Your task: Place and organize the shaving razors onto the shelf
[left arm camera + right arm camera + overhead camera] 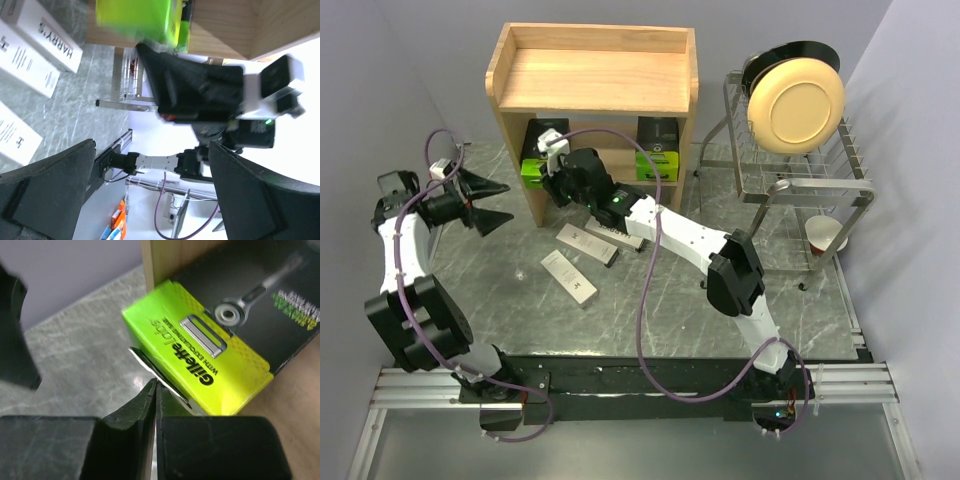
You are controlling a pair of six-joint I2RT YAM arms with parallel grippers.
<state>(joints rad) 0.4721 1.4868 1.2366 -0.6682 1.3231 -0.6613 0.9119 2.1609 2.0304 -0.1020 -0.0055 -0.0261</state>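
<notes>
The wooden shelf [595,80] stands at the back of the table. Two black-and-lime razor packs stand on its lower tier, one at the left [533,168] and one at the right [657,150]. Three white razor boxes [568,277] [588,245] [620,240] lie on the table in front of it. My right gripper [551,186] is shut, and its tips [156,385] press against the lower edge of the left lime pack [200,360], with nothing between the fingers. My left gripper [508,201] [151,145] is open and empty to the left of the shelf.
A wire dish rack [800,180] stands to the right of the shelf, holding a cream plate [796,105] and a cup [825,235] lower down. The shelf's left side panel [517,170] is between my two grippers. Walls close in on both sides.
</notes>
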